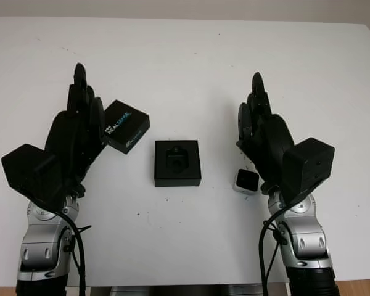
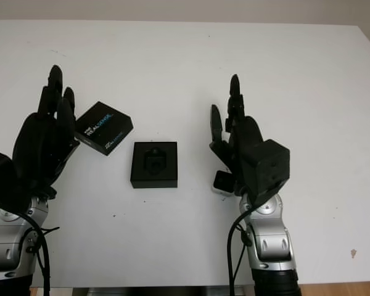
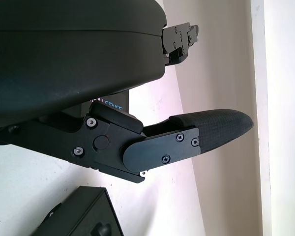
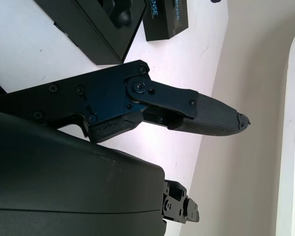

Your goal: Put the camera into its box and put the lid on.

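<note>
Neither hand holds anything: the right hand [image 1: 262, 132] is open just above and beside the camera [image 1: 245, 180], and the left hand [image 1: 77, 126] is open at the left, just beside the lid [image 1: 127, 126]. Nothing of the task looks done yet. The camera, a small pale cube with a dark face, lies on the white surface [image 1: 191, 61], right of the open black box [image 1: 177, 163], whose moulded recess is unfilled. The lid, black with printed lettering, lies to the box's far left.
</note>
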`<control>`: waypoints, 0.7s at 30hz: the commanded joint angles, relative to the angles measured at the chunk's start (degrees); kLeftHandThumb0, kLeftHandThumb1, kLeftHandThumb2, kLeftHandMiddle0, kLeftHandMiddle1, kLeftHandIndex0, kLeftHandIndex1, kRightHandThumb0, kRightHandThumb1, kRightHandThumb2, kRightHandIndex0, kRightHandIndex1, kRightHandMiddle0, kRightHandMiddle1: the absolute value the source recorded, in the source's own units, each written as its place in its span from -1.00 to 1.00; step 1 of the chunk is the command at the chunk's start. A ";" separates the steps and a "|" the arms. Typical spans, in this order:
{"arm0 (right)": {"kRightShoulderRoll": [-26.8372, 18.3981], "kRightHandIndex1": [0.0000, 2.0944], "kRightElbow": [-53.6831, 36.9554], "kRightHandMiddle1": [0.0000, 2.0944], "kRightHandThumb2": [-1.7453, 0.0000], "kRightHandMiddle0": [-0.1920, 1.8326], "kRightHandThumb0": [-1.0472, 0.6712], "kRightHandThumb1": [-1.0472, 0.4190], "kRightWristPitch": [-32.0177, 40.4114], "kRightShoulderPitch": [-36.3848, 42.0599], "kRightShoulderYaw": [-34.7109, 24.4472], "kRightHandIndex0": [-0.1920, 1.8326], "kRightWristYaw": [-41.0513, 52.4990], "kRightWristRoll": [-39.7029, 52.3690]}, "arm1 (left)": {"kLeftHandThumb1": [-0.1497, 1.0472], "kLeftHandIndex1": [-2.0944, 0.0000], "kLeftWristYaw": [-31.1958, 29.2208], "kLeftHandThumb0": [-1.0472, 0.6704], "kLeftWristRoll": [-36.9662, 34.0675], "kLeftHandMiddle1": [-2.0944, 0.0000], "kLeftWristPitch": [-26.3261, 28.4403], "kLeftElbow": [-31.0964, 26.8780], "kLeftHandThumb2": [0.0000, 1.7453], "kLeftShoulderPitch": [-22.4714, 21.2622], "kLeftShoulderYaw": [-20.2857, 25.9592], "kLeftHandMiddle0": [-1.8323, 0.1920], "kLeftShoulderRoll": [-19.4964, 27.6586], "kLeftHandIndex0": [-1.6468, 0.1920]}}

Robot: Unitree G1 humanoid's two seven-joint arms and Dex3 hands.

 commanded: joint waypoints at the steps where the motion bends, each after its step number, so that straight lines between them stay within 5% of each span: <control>1: -0.41 -1.00 -0.21 -1.00 0.24 -1.00 -0.73 -1.00 -0.23 0.36 0.05 -1.00 -0.05 -0.28 | 1.00 1.00 0.41 -0.82 -0.18 1.00 -0.04 -0.87 -0.21 0.76 0.02 1.00 -0.59 1.00; 11: -1.85 -1.00 0.36 -1.00 0.32 -1.00 -0.73 -1.00 -0.51 0.35 -0.82 -1.00 2.80 0.90 | 1.00 1.00 0.46 -0.82 0.26 1.00 -1.16 0.12 -0.21 0.65 -0.12 1.00 -0.84 1.00; 16: -3.41 -0.93 0.11 -0.91 0.79 -0.83 -0.62 -0.97 -9.23 2.66 -3.76 -0.85 4.88 3.35 | 1.00 1.00 0.22 -0.81 0.17 1.00 -1.85 0.11 -0.22 0.95 -0.13 1.00 -1.15 1.00; 21: -8.00 -0.78 -4.82 -0.67 0.94 -0.60 -0.49 -0.80 -11.26 6.18 -5.86 -0.58 5.05 -0.34 | 1.00 1.00 0.97 -0.81 0.29 1.00 -2.99 0.12 -0.23 1.48 0.11 1.00 -1.88 1.00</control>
